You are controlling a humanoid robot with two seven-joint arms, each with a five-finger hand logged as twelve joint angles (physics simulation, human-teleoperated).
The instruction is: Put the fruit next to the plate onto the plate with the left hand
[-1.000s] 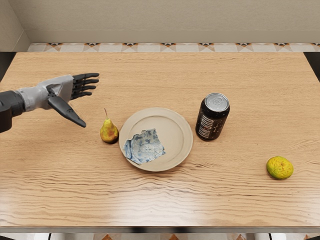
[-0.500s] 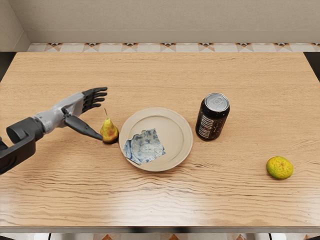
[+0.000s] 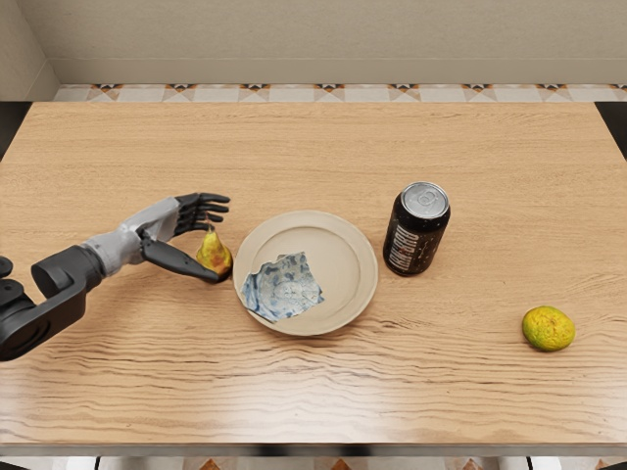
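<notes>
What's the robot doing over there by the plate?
The robot's left hand is cupped around a small pear, with its fingers behind the pear and its thumb in front. The hand looks open, not squeezing yet. The pear stands on the table just left of the plate, so it isn't on the plate yet. A dark can and a yellow-green fruit sit off to the right, and nothing is touching them.
</notes>
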